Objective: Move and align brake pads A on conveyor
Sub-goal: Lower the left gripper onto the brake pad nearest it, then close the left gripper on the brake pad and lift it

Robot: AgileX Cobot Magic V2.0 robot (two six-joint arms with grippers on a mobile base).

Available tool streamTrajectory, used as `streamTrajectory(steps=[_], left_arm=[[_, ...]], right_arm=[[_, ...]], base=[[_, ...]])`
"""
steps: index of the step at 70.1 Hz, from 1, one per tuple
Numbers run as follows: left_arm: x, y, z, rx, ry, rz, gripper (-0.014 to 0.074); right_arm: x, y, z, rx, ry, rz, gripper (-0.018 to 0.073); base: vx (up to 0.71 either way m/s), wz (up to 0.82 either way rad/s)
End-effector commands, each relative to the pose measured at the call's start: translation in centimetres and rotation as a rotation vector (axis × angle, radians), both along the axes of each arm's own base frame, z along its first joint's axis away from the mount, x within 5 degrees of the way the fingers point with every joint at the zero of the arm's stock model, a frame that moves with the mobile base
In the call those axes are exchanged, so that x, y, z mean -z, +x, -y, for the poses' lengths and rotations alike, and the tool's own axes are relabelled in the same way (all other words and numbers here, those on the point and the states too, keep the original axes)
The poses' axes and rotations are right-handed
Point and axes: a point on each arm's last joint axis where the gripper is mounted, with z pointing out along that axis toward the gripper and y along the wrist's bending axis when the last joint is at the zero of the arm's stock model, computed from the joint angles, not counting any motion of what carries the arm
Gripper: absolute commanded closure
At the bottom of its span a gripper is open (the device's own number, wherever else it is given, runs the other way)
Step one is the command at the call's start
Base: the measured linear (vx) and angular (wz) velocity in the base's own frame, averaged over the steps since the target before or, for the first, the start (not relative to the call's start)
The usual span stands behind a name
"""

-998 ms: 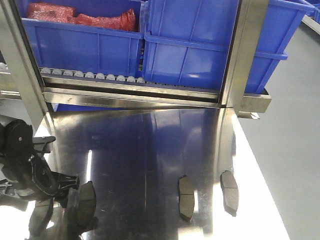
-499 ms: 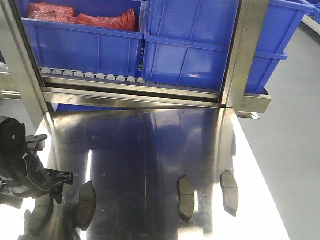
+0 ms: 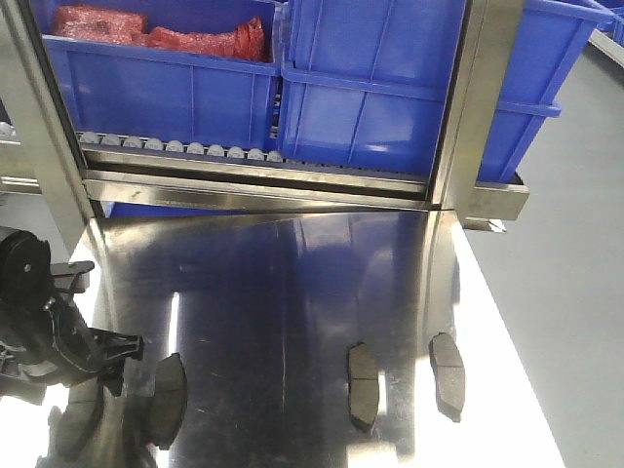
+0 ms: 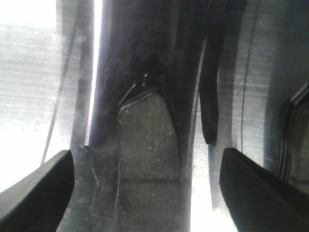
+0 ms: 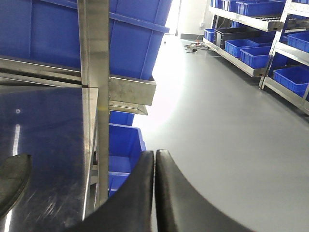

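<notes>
Several dark grey brake pads lie on the shiny steel tabletop, not on the conveyor. Two pads rest side by side at the front right. Another pad lies at the front left, and one more is partly hidden under my left arm. My left gripper hovers low there, open. In the left wrist view a pad lies between the wide-apart fingers, untouched. My right gripper is shut on nothing, beyond the table's right edge.
Blue bins sit on a roller rack behind the table, with steel posts at both ends. One bin holds red bags. Grey floor lies to the right of the table edge. A pad's end shows in the right wrist view.
My left arm has shifted a little leftward, uncovering more of the front-left pad. Over the last half second it has held nearly still. The pads have not moved.
</notes>
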Motion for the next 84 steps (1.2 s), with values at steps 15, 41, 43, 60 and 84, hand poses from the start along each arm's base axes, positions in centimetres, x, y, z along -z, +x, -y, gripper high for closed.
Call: streamTrajectory(steps=[15,41,43,60,84], left_arm=[[-1.7,0.2,0.2,0.016,-0.020,0.041,0.0020],[-1.7,0.1,0.3,0.034,-0.035,0.034,0.0020],[-1.7,0.1,0.3,0.035,-0.034,0.034,0.0020],[-0.5,0.1,0.2,0.039,-0.015,-0.031,0.0020],[-0.6,0.2,0.3,0.040,-0.018,-0.013,0.0020]], right_arm=[[-0.3,0.0,-0.2,-0.020,-0.027,0.065,0.0571],[-0.3,0.0,-0.2,-0.020,-0.027,0.065,0.0571],[-0.3,0.0,-0.2,-0.020,-0.027,0.065,0.0571],[-0.3,0.0,-0.2,-0.020,-0.027,0.065,0.0571],[-0.3,0.0,-0.2,-0.020,-0.027,0.065,0.0571]], base=[[0.00,0.00],[0.00,0.00],[0.00,0.00],[0.00,0.00],[0.00,0.00]])
